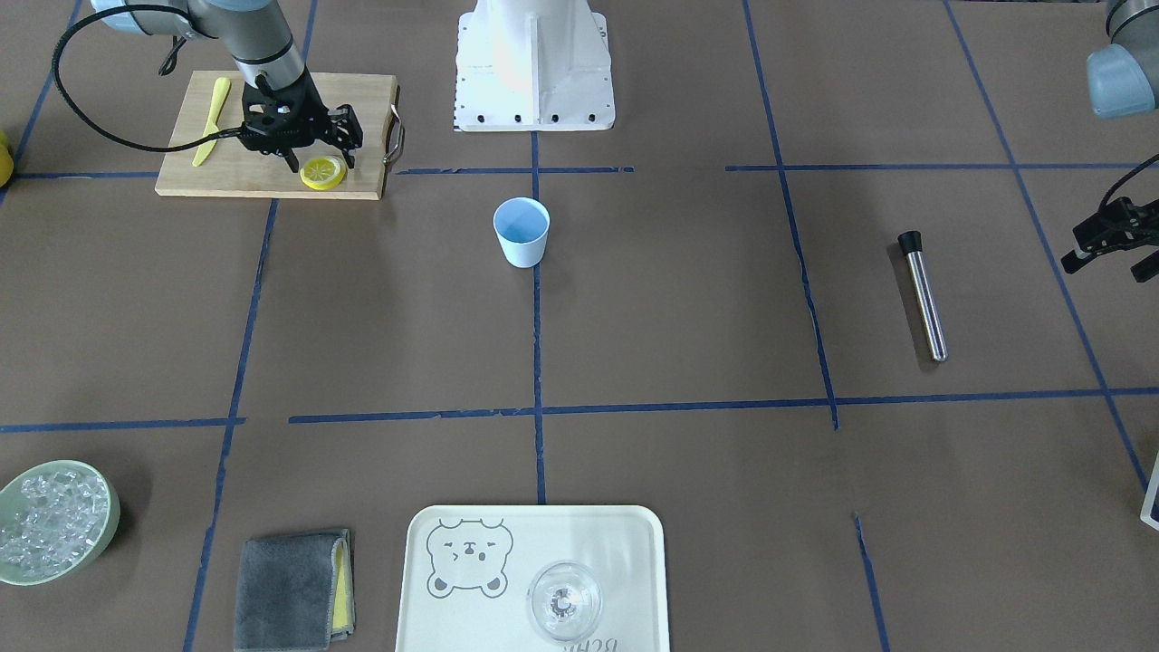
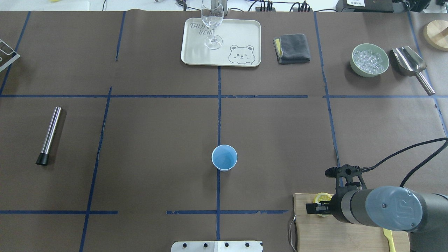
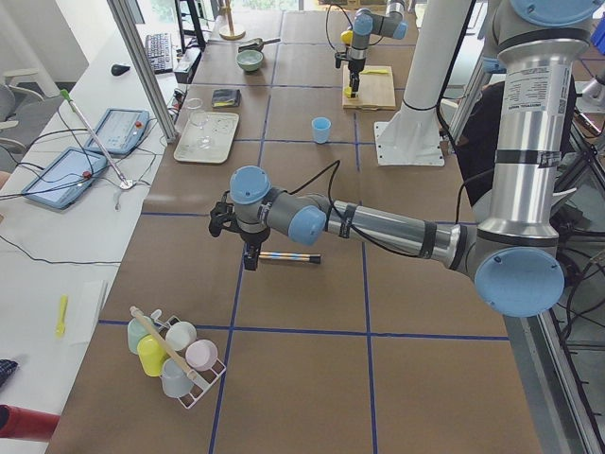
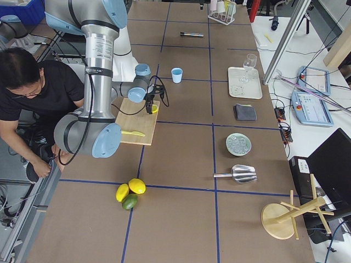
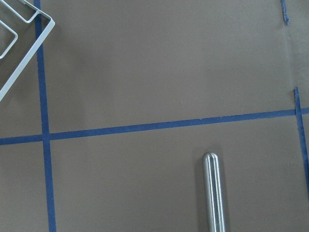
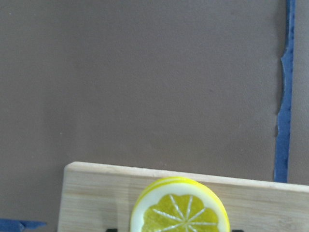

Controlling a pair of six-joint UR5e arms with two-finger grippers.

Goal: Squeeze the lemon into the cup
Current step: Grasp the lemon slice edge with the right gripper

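Straddling the lemon (image 1: 323,172) on the cutting board (image 1: 263,177), the right gripper (image 1: 320,164) stands open; the cup (image 1: 521,232) lies well apart, toward the tabletop's centre.

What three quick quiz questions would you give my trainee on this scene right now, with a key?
1. True or false: the lemon lies on the wooden cutting board.
2. Which gripper is at the lemon?
3. The clear glass stands on: A) the tray, B) the grey cloth, C) the cutting board.
Key: 1 true; 2 the right gripper; 3 A.
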